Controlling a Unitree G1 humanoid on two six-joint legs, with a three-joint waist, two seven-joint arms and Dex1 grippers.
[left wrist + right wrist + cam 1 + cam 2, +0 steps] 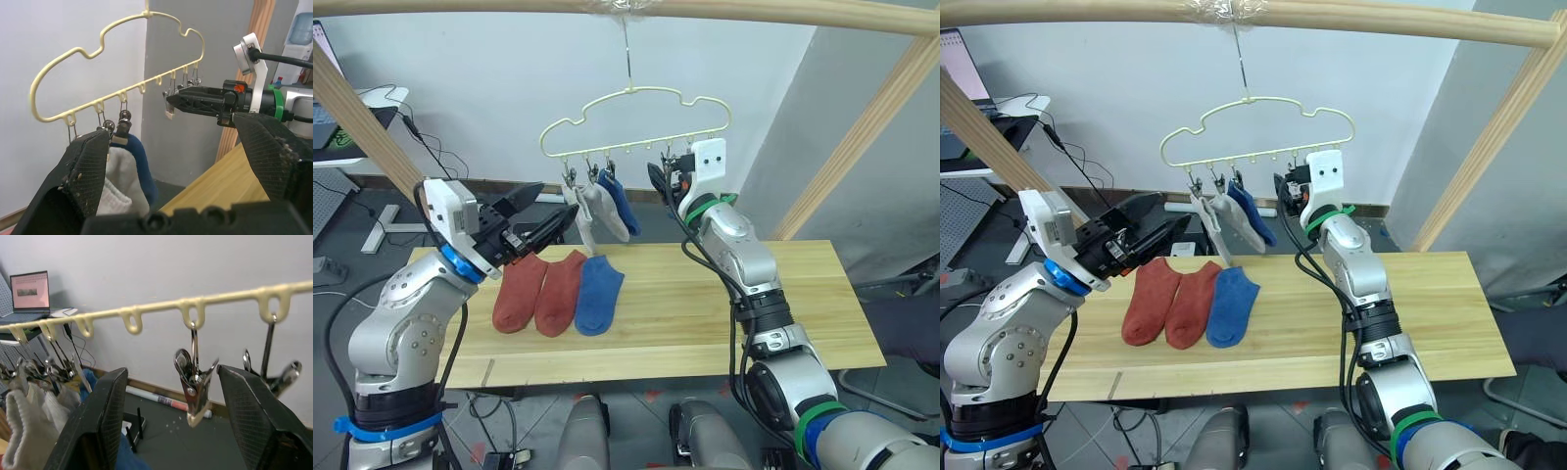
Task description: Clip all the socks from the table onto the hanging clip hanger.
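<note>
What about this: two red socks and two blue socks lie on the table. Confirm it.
Wrong count. The left eye view shows two red socks but only one blue sock on the table; the other blue sock hangs clipped on the hanger.

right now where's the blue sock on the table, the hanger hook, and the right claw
blue sock (598,295), left eye view, middle of the foot
hanger hook (627,54), left eye view, the wire stem
right claw (171,396), right wrist view, gap between the open fingers

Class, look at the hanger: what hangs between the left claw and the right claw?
In the left eye view, three clipped socks, two light grey and one blue, hang between the left claw and the right claw.
</note>
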